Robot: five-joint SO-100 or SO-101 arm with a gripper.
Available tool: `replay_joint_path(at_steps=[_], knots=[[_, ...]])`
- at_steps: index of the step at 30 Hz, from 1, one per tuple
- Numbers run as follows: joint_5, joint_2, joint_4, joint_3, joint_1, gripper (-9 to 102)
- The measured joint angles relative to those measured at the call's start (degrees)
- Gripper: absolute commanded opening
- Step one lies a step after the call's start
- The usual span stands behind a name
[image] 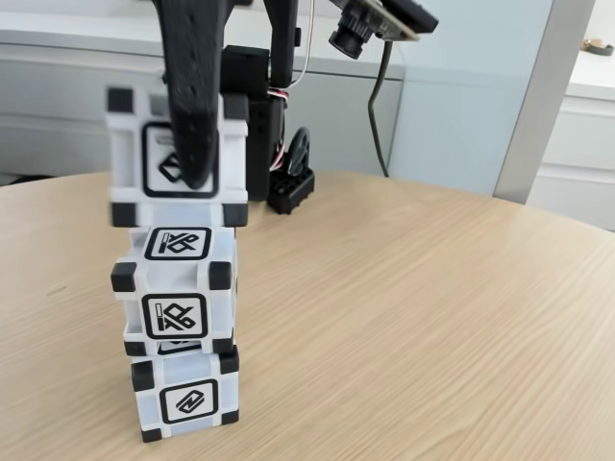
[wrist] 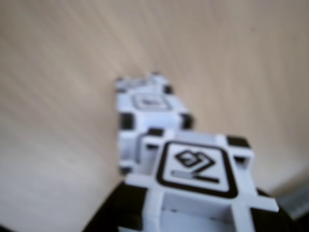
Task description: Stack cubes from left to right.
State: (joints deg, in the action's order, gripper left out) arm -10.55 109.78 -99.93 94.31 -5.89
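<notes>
**Third cube hanging over the stack, looks sketchy**

Fixed view: gripper (image: 192, 158) is clamped on the top cube (image: 178, 158), which hangs just above the middle cube (image: 175, 293). Can't tell if they're touching yet, it's blurry. Middle one sits on the bottom cube (image: 185, 396) at the near left of the wooden table (image: 413, 317), w/ the arm base (image: 259, 125) behind.

Risk imo: middle cube already sits a bit left of the bottom one, and the held cube is roughly centered over the middle one. Drop it off-center or nudge sideways and the whole tower prob tips. Wrist view shows the held cube (wrist: 198, 169) offset from the stack (wrist: 147, 113) though.
</notes>
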Motion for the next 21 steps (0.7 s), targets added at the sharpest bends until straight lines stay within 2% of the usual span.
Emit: replay_joint_path(at_steps=[14, 21], knots=[[0.3, -4.1, -0.8, -0.6, -0.1, 0], [-1.1, -4.8, -1.1, -1.1, -0.2, 15]])
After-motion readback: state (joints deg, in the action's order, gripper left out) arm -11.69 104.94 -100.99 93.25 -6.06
